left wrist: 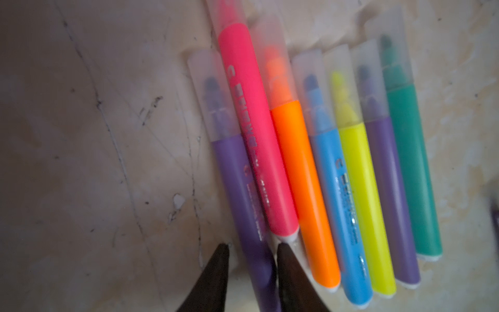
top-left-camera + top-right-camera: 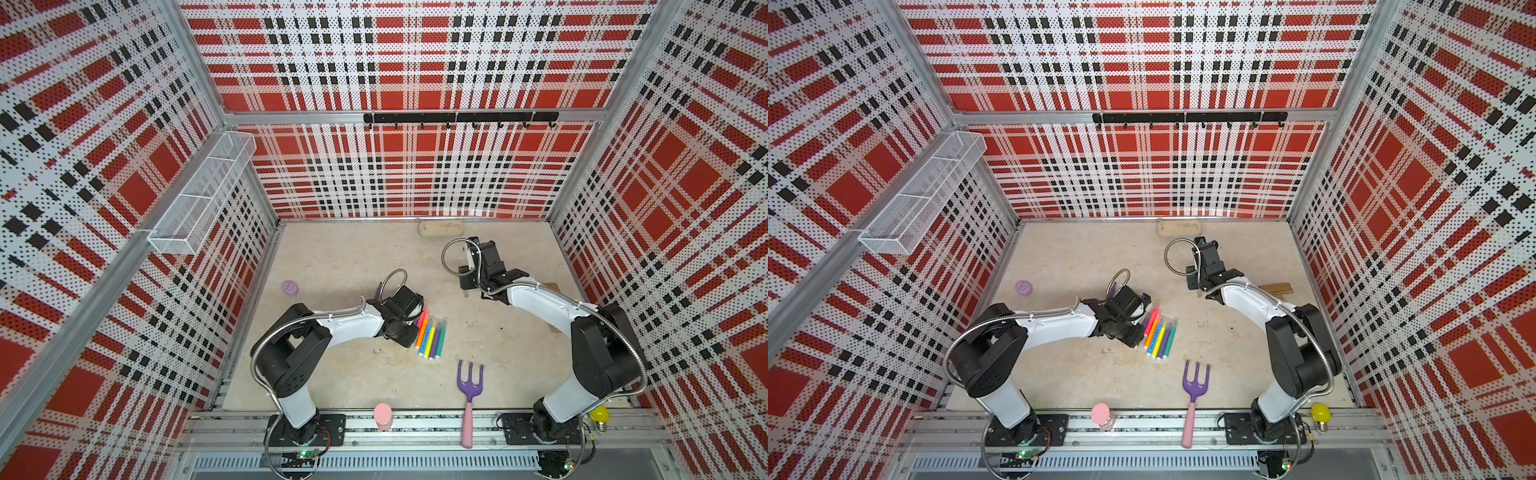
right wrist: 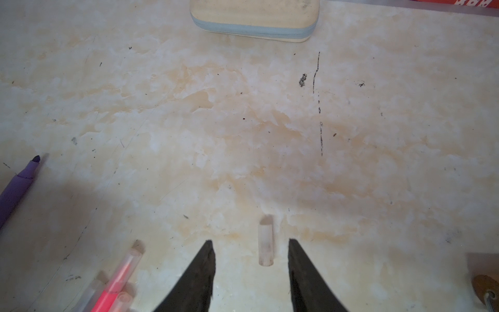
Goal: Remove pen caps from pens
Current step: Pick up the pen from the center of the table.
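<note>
Seven capped pens (image 1: 305, 175) are laid side by side on the counter (image 2: 353, 374) near the purple garden fork (image 2: 469, 382). The end purple pen (image 1: 243, 189) is flanked by the spread left hand (image 1: 253, 244); a loose pen cap (image 3: 266, 240) lies on the counter, well below the spread right hand (image 3: 251, 241).

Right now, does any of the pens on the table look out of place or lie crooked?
Yes. The pink pen does not lie flat in the row: it seems to rest on the purple pen and the orange pen, and it sticks out past their caps. An uncapped purple pen lies apart from the row.
</note>
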{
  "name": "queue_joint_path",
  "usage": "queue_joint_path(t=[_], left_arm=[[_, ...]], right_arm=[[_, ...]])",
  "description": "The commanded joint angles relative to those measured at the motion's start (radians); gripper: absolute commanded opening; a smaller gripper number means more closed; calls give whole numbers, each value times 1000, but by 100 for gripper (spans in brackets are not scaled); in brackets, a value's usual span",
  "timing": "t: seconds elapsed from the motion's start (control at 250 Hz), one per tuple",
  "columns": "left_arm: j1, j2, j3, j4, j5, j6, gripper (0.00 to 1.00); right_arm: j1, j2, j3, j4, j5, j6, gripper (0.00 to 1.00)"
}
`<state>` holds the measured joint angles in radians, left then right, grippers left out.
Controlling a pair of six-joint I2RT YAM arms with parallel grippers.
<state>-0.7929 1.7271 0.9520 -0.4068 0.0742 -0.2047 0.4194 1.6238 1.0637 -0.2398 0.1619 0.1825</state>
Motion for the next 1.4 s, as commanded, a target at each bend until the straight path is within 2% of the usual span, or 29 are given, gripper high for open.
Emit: queue_joint_path(t=[0.0,0.336,0.44,0.564,0.636,0.696,0.82,0.912,1.06,1.296,1.393], left_arm=[[-11,37,-13,-79,-23,-7,33],[-25,84,8,-119,-57,-11,15],[10,54,-21,-84,-36,-22,11],[80,-44,-56,-37,-53,-47,9],[116,-130,-84,17,-55,-63,8],[139,-205,-115,85,-31,-74,8],[158,-337,-173,217,49,-70,7],[169,-413,-214,293,109,-69,5],[190,-483,-249,342,157,-93,4],[193,-491,-264,433,181,-113,3],[191,-498,-272,476,185,-124,2]], right_arm=[[2,-20,-2,51,7,-3,48],[2,-18,8,60,8,-5,49],[3,-20,4,74,-8,-5,50],[3,-26,-3,99,-43,-2,50],[4,-44,-27,149,-105,13,51],[2,-66,-70,241,-212,34,51],[3,-113,-198,553,-501,143,52],[5,-119,-261,761,-632,251,55],[12,-111,-309,979,-730,386,64],[76,-53,-300,1134,-805,502,66],[99,-28,-292,1138,-799,517,65]])
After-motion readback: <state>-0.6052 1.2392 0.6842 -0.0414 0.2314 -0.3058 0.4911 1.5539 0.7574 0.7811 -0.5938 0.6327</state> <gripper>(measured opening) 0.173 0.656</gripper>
